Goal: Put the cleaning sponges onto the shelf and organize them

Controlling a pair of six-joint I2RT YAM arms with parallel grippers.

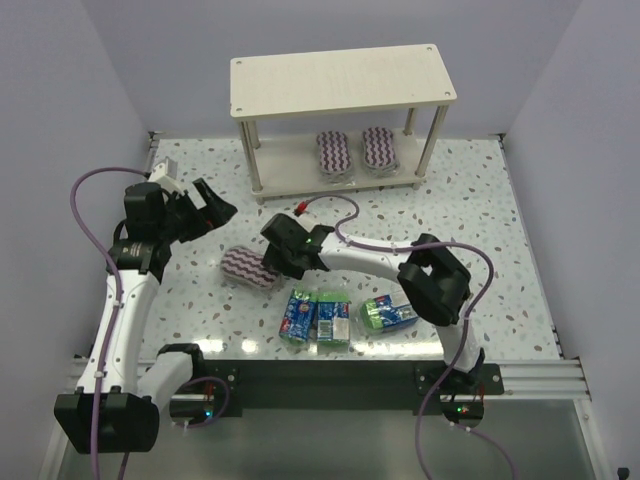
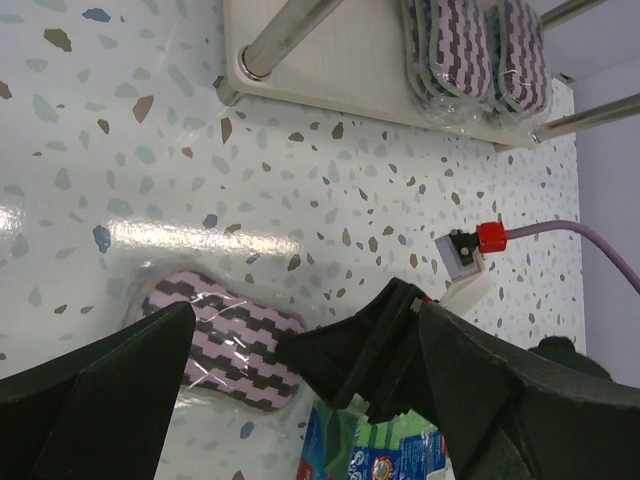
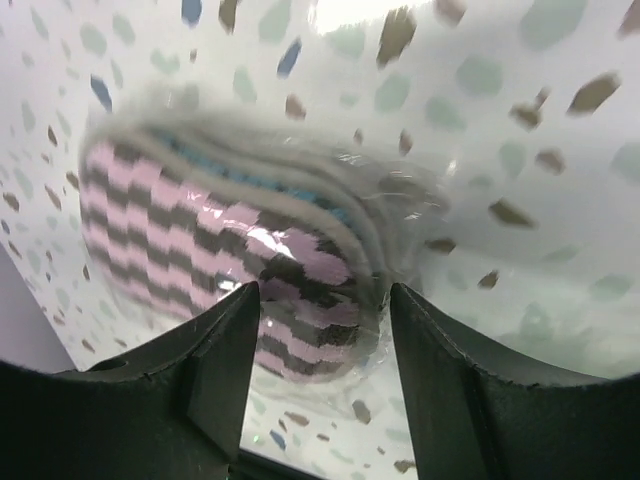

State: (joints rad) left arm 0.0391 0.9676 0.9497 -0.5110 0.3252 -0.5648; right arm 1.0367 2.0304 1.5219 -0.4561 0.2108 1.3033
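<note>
The cream-white shelf (image 1: 340, 85) stands at the back. Two zigzag sponges (image 1: 333, 153) (image 1: 379, 149) lie on its lower board, also in the left wrist view (image 2: 460, 45). A third zigzag sponge (image 1: 248, 266) lies on the table. My right gripper (image 1: 274, 256) is open, its jaws straddling that sponge's (image 3: 220, 220) right end, in the right wrist view (image 3: 325, 310). Three green-and-blue packs (image 1: 297, 314) (image 1: 331, 322) (image 1: 388, 313) lie near the front edge. My left gripper (image 1: 205, 210) is open and empty, raised left of the sponge (image 2: 215, 335).
A red-and-white plug (image 1: 305, 208) on a purple cable is fixed at my right gripper, also in the left wrist view (image 2: 470, 250). Grey walls close in the table on three sides. The shelf's round legs (image 1: 254, 160) stand at its corners.
</note>
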